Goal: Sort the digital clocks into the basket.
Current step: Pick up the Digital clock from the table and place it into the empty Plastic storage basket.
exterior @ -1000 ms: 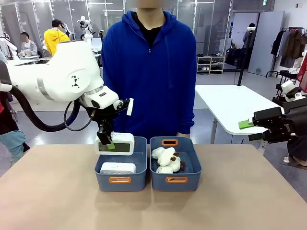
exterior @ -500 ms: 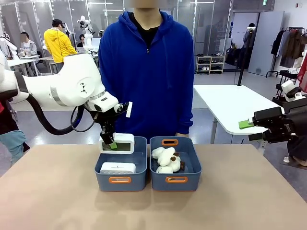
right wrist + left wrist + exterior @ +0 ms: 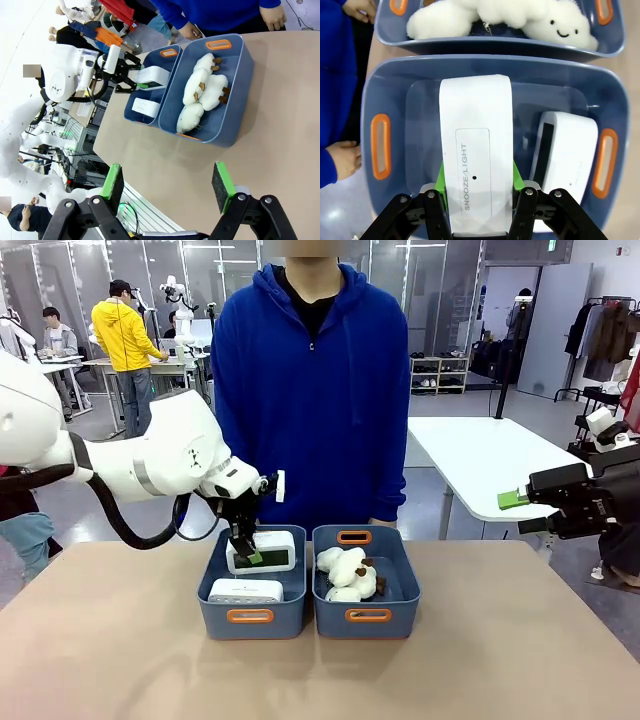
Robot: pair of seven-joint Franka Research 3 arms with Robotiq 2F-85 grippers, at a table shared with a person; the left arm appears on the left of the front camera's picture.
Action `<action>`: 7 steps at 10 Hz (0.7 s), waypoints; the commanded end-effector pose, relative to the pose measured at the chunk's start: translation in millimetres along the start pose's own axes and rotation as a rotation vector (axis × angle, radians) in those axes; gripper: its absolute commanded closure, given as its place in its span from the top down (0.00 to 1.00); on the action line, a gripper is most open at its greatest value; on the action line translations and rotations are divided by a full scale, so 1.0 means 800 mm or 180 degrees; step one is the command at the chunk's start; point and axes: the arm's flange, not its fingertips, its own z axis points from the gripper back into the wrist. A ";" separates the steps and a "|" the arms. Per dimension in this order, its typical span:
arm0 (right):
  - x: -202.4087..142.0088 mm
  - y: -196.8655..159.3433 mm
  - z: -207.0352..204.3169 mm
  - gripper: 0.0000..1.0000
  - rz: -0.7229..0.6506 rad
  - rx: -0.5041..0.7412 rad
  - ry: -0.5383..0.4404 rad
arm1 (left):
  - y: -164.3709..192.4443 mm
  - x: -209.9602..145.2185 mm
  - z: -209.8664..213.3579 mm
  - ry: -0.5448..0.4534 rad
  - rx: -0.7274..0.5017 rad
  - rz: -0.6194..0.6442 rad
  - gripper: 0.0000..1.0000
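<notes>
My left gripper [image 3: 250, 555] [image 3: 478, 192] is shut on a white digital clock [image 3: 263, 551] [image 3: 476, 145], holding it low inside the far half of the left blue-grey basket [image 3: 252, 602] [image 3: 390, 95]. The clock's top reads SNOOZE/LIGHT in the left wrist view. A second white digital clock [image 3: 246, 590] [image 3: 565, 150] lies in the same basket's near half. The held clock [image 3: 152, 76] and the lying one [image 3: 145, 107] also show in the right wrist view. My right gripper [image 3: 514, 500] [image 3: 167, 186] hangs open and empty at the far right, well off the table.
A second blue-grey bin [image 3: 366, 602] [image 3: 235, 100] stands right of the first, holding fluffy white plush toys [image 3: 346, 575] [image 3: 520, 15] with brown feet. A person in a blue hoodie [image 3: 310, 390] stands at the far edge, hands [image 3: 342, 160] near the bins. Bare tabletop [image 3: 120, 660] spreads around.
My left gripper has moved right and down with the clock, from above the basket's far left rim to down inside the basket. The right arm has stayed still.
</notes>
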 end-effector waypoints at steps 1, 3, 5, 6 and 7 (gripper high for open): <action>0.001 0.000 0.001 0.90 0.0005 0.0012 0.0008 | 0.002 -0.002 -0.011 -0.0135 0.0089 0.0018 0.00; 0.001 0.000 0.001 0.90 0.0005 0.0012 0.0008 | -0.001 -0.005 -0.017 0.0001 0.0083 0.0023 0.62; 0.001 0.000 0.001 0.90 0.0005 0.0012 0.0008 | -0.002 -0.005 -0.017 0.0006 0.0158 0.0062 0.83; 0.001 0.000 0.001 0.90 0.0005 0.0012 0.0008 | -0.004 -0.006 -0.017 0.0001 0.0222 0.0094 0.90; 0.001 0.000 0.001 0.90 0.0005 0.0012 0.0008 | -0.004 -0.008 -0.013 -0.0014 0.0294 0.0249 0.90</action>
